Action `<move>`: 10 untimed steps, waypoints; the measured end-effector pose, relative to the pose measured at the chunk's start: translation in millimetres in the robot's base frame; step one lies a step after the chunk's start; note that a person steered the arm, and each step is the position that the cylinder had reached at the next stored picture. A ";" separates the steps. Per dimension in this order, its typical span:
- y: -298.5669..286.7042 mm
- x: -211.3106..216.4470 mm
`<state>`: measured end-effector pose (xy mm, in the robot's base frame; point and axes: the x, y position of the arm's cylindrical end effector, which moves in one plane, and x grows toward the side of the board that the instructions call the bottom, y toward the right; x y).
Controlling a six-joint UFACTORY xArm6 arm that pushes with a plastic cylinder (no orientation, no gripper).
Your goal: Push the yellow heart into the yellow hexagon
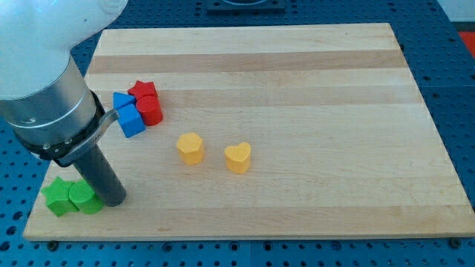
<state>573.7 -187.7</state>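
The yellow heart point(238, 157) lies on the wooden board point(297, 74) near its middle, a little below centre. The yellow hexagon point(191, 147) lies just to its left, with a small gap between them. My tip point(113, 200) rests on the board at the view's lower left, far left of both yellow blocks and right beside the green blocks. The rod rises up and left into the large grey arm body.
Two green blocks point(72, 197) sit at the board's lower left corner, touching the rod. A cluster of two blue blocks point(128, 115) and two red blocks point(147, 103) sits at the left, above the tip.
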 end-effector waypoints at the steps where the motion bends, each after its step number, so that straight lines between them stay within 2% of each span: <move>1: 0.0 0.0; 3: 15.4 0.0; 5: 95.0 -12.1; 8: 207.3 -59.6; 10: 228.4 -107.4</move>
<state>466.2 40.7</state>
